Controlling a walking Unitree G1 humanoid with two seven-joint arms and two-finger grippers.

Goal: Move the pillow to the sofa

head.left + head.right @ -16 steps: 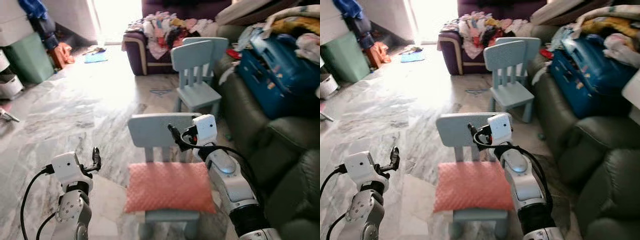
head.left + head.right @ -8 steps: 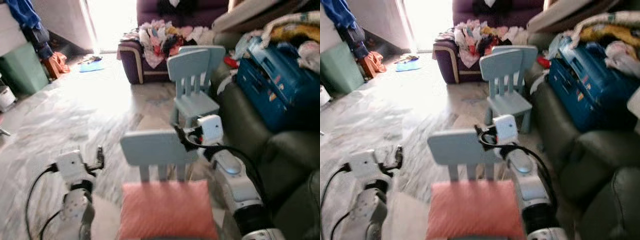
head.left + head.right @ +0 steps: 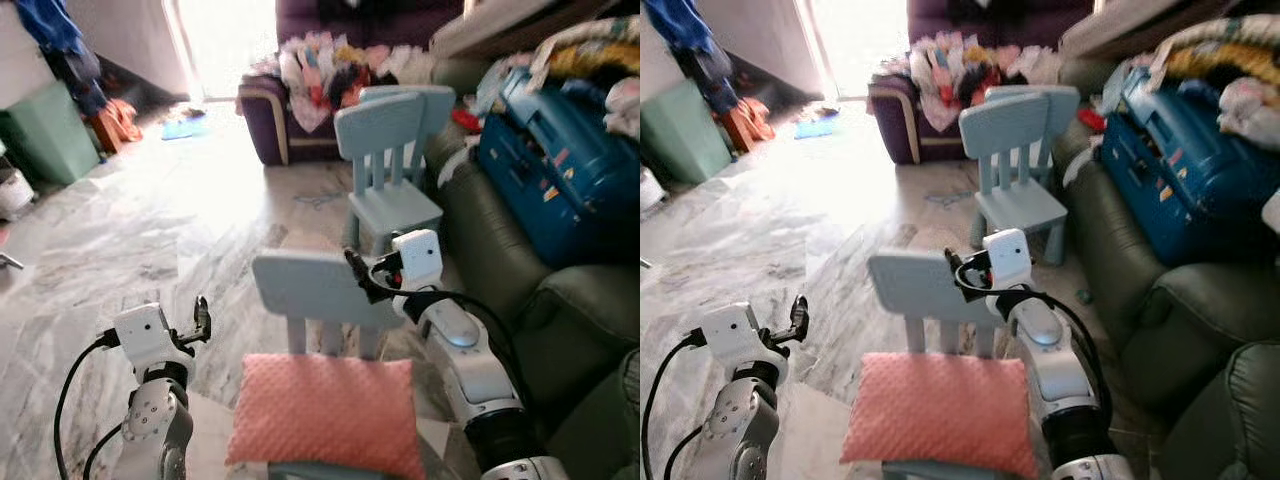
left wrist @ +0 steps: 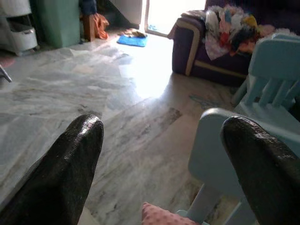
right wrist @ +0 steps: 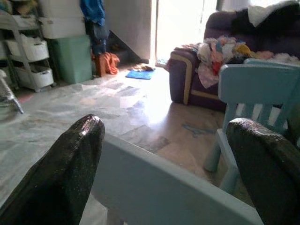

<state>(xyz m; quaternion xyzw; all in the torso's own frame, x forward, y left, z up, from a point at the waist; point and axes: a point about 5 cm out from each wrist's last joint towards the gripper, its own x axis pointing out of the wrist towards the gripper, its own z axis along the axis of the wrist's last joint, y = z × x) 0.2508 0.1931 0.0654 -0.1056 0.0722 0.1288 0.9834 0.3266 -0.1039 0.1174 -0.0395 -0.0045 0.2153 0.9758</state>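
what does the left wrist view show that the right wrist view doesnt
Left wrist view: a corner of the pink pillow on the near chair, seen between the left gripper and its open jaws.

Right wrist view: white storage shelves by the wall and blue clothes hanging above the green bin, with the right gripper, jaws open, just above the near chair's backrest.

Both: the marble floor, the green bin, the blue mat, the purple sofa piled with clothes, and the far light-blue chair.

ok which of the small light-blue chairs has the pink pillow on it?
The nearest light-blue plastic chair, directly between both grippers, holds the pink textured pillow. The two farther chairs by the dark green sofa have none.
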